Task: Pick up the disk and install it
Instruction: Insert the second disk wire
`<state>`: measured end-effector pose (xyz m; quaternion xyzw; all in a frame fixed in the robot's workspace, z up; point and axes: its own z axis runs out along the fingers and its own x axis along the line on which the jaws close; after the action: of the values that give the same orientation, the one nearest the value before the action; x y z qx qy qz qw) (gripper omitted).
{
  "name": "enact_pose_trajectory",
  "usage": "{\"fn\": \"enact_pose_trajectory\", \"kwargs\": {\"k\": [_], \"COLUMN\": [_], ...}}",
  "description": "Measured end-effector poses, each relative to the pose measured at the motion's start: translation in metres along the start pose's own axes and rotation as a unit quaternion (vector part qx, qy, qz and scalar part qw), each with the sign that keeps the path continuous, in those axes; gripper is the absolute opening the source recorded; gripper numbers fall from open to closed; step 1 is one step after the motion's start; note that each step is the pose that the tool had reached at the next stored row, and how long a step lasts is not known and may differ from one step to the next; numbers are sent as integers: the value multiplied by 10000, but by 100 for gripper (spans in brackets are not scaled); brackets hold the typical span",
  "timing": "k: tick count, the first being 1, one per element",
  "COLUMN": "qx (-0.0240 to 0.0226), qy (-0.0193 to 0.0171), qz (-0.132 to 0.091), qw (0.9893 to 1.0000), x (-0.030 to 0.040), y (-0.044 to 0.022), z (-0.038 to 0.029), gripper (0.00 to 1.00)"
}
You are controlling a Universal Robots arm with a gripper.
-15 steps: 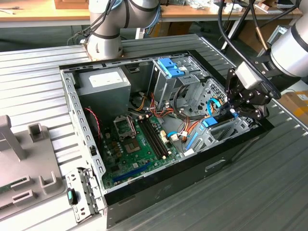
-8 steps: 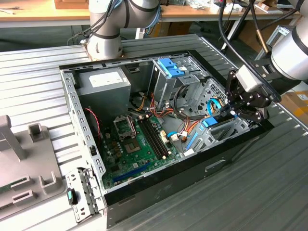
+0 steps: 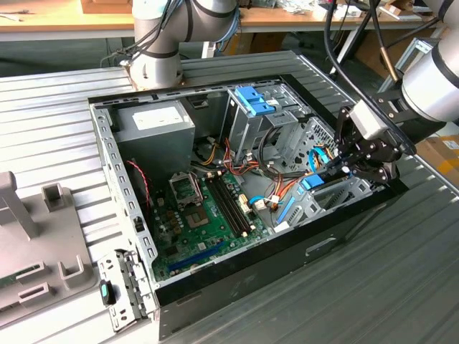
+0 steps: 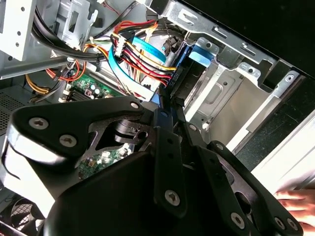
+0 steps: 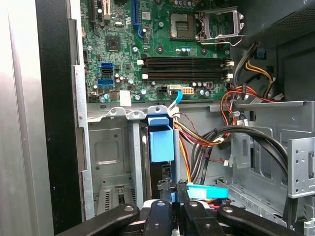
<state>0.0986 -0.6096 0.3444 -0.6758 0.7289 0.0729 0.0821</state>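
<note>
The disk (image 5: 160, 140) stands on edge in the drive bay at the case's corner, its light blue bracket uppermost and its dark body below. In the exterior view the disk (image 3: 313, 183) lies low in the bay on the exterior view's right. My gripper (image 3: 356, 166) hangs just over its near end. In both wrist views the black fingers (image 5: 164, 192) meet close together at that end, and the gripper (image 4: 163, 104) is shut with its tips against the disk (image 4: 201, 52). Whether a thin part of the bracket is pinched between them is hidden.
The open computer case (image 3: 107, 165) lies on a ribbed metal table. Inside are a green motherboard (image 3: 208, 215), a grey power-supply box (image 3: 154, 125), a tall metal cage with a blue latch (image 3: 252, 100) and cable bundles (image 5: 202, 137) beside the bay. A hand (image 4: 297, 202) rests outside the case.
</note>
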Motion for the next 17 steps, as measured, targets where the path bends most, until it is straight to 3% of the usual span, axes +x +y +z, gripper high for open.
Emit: {"fn": "enact_pose_trajectory", "kwargs": {"k": [4, 5, 6, 17], "qx": [0, 0, -4, -20], "qy": [-2, -4, -53, -51], "qz": [0, 0, 1, -66], "qw": [10000, 10000, 10000, 10000], "x": [4, 0, -1, 2], "y": [0, 0, -2, -6], "z": [19, -2, -1, -4], "gripper": [16, 16, 16, 16]}}
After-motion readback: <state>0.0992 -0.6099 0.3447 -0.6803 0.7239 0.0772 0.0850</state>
